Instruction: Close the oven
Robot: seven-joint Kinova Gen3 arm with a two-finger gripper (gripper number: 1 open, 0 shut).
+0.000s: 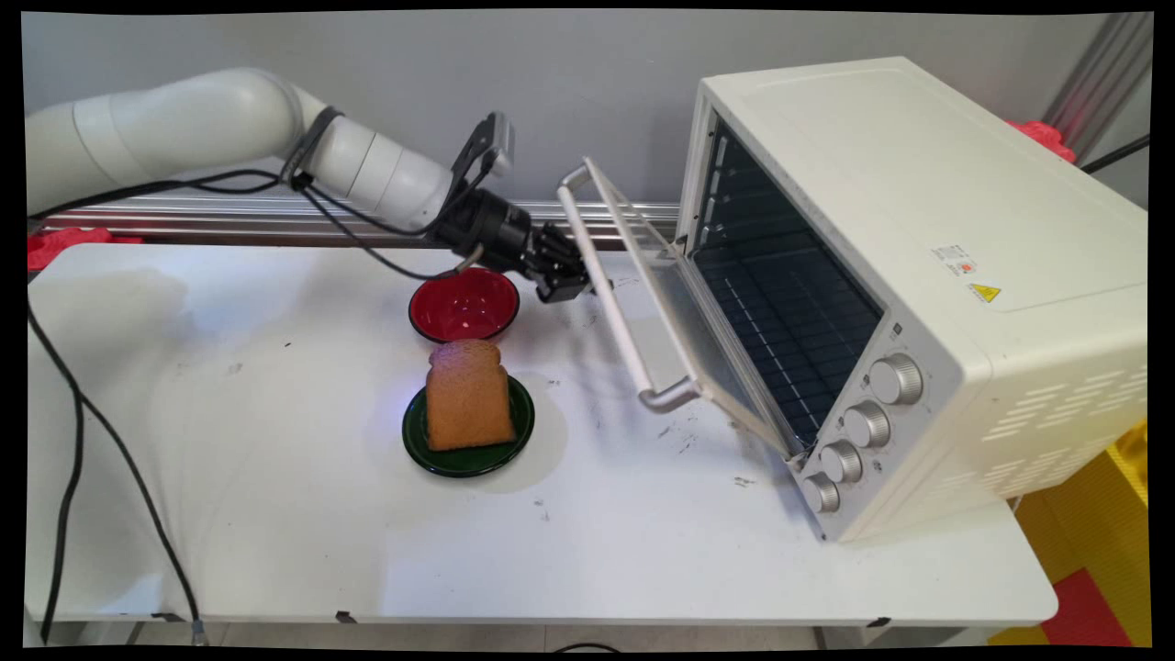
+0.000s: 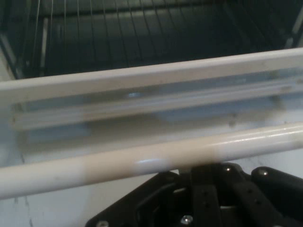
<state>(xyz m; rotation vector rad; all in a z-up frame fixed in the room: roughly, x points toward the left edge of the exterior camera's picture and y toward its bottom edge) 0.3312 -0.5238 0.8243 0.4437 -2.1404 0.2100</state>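
A cream toaster oven stands on the right of the table, its glass door hanging half open. My gripper is right at the upper part of the door's pale bar handle, on its outer side. In the hand view the handle runs across just above the black linkage, with the door's glass and the dark oven rack beyond. A red bowl sits just below and to the left of the gripper.
A thick slice of brown toast stands on a dark green plate in front of the red bowl. Several silver knobs line the oven's front right. Black cables hang down the table's left side.
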